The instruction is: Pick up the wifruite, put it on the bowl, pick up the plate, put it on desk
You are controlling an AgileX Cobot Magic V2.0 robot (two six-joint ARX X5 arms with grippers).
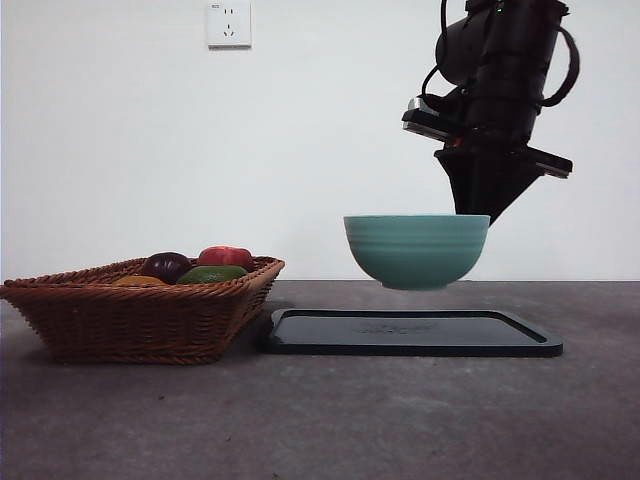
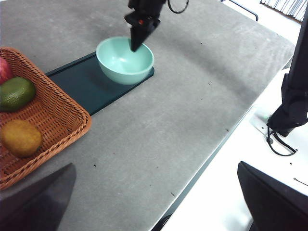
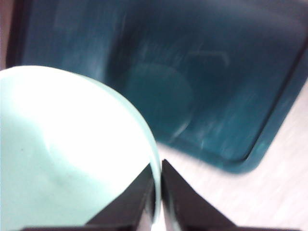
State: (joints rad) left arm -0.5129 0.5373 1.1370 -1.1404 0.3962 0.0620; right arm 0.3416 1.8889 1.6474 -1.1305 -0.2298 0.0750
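Right gripper (image 1: 478,205) clamped on the rim of the ridged mint-green bowl (image 1: 416,250), lifted clear above the flat dark tray (image 1: 412,333). Left gripper (image 2: 154,202) spread wide near the bench's edge; brownish fruit (image 2: 20,137) in the wicker basket (image 1: 140,318)

Black tool (image 1: 487,205); looping black cables (image 1: 570,60)

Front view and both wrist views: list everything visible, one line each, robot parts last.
Mint-green ceramic bowl: one, held in the air above the tray.
Dark flat rectangular tray: one, on the desk beside the basket.
Brown wicker basket: one, on the desk.
Brownish-orange oval fruit, green fruit, dark purple fruit, red fruit: one each, in the basket.
Grey desk: one.
White wall socket: one.
Right tool: clamped on the bowl's rim.
Left tool: open, waiting over the desk's edge.
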